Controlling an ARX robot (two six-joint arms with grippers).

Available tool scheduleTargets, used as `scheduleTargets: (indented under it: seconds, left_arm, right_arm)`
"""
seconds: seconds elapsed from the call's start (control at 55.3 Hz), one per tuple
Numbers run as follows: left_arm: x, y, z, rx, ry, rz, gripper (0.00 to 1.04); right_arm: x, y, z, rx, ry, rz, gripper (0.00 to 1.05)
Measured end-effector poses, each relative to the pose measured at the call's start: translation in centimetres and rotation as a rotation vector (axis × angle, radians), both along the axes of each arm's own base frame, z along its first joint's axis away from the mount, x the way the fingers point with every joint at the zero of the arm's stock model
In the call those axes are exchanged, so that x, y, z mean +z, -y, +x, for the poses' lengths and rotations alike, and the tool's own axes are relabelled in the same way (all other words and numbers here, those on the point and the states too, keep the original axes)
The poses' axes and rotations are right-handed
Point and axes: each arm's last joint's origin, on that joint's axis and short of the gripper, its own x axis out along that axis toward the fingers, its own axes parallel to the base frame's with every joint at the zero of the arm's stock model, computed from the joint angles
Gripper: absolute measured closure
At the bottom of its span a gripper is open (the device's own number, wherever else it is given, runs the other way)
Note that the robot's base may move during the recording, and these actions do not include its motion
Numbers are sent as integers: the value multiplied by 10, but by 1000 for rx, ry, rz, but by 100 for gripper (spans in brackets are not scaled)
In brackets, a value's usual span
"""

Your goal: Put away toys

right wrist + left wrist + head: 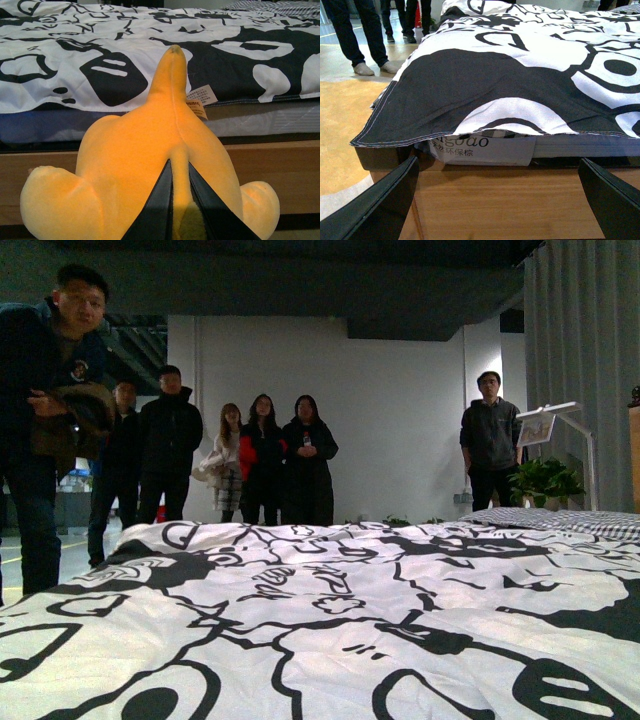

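The plush toy (145, 145) is pinched in the right gripper (179, 166), its long axis pointing toward the bed (100, 65) just ahead; the left gripper (497, 172) is spread, empty.

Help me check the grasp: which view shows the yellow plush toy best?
The right wrist view: the plush toy fills it, pinched by the right gripper, jaws nearly shut. The front and left wrist views show the black-and-white quilt but no toy.
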Motion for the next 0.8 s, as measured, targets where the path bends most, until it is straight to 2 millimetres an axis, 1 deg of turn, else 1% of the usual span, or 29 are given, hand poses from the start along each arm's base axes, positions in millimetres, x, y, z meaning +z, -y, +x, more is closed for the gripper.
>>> scheduleTargets:
  seconds: [0.796]
  left_arm:
    - [0,0,0,-4,1,0,6]
  right_arm:
    - [0,0,0,-5,2,-2,99]
